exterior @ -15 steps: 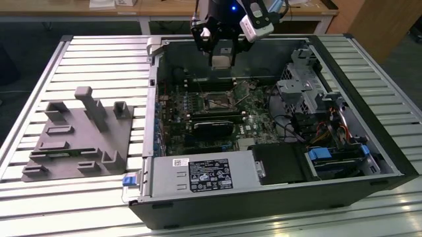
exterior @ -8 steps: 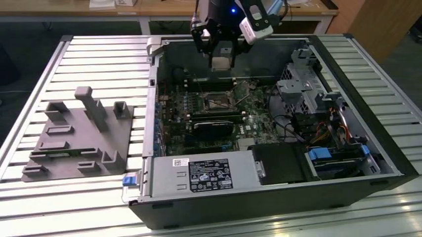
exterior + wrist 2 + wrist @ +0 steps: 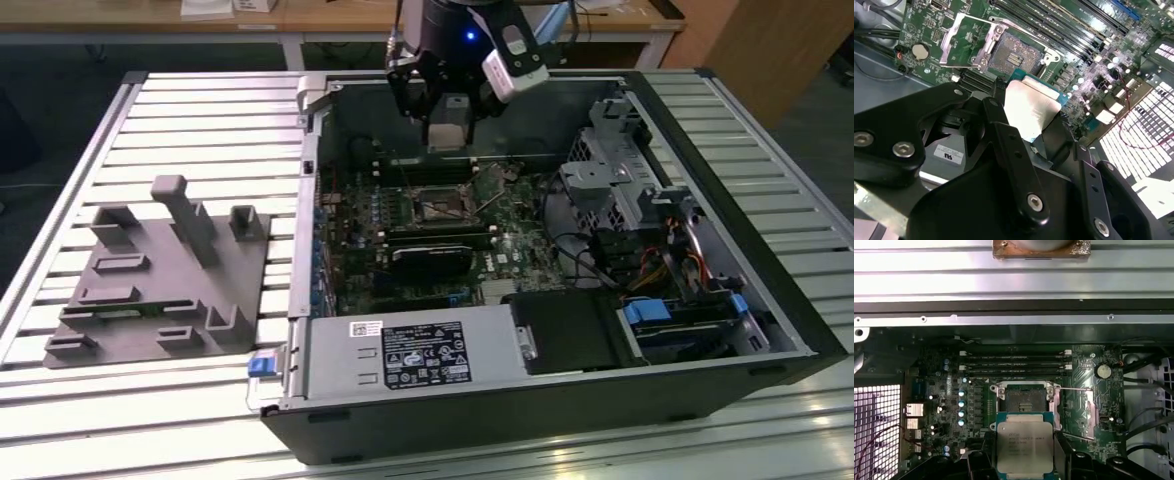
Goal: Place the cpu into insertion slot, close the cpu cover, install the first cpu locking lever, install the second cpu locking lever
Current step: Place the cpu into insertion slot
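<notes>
Pinching the thin square silvery-beige cpu [image 3: 1024,447] by its edges, the black tool [image 3: 450,140] hangs over the green motherboard [image 3: 1104,395] inside the open black computer case [image 3: 534,400] on the slatted metal tabletop [image 3: 200,110]. Cpu is held in the air near the black-framed square insertion slot [image 3: 1024,399], above it, not seated. Silvery square-frame cpu cover [image 3: 983,50] stands swung up, slot's dark centre exposed.

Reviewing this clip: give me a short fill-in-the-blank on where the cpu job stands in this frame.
1. The hand grips the ____, a pale square chip.
2. The insertion slot lies ____, with no chip in it.
3. The cpu cover is swung ____, not shut over the slot.
Missing words: cpu; empty; open.
</notes>
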Motion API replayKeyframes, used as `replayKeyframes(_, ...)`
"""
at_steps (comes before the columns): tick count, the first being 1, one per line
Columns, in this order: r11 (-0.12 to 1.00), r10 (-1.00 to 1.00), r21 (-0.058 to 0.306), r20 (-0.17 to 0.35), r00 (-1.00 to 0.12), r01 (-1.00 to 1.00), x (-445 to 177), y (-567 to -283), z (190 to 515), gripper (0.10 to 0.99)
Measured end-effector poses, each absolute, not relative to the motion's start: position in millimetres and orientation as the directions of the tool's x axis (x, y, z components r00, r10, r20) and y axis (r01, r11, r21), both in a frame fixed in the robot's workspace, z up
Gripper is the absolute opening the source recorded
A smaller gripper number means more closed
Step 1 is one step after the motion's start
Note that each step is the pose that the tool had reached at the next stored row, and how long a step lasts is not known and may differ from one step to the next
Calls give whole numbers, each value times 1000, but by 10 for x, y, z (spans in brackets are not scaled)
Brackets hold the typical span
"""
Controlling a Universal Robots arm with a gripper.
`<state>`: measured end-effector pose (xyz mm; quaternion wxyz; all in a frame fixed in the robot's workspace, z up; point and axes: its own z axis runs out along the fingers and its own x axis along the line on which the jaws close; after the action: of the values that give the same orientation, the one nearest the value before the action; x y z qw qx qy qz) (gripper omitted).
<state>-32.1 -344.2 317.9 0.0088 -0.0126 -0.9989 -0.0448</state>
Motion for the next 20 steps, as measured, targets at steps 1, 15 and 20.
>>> replayKeyframes(1,996,24,89,19,-1000,26,-321,-3442,3165,541)
replayKeyframes(15,996,24,89,19,-1000,26,-321,-3442,2978,541)
replayKeyframes(20,996,24,89,19,-1000,25,-321,-3442,2894,541)
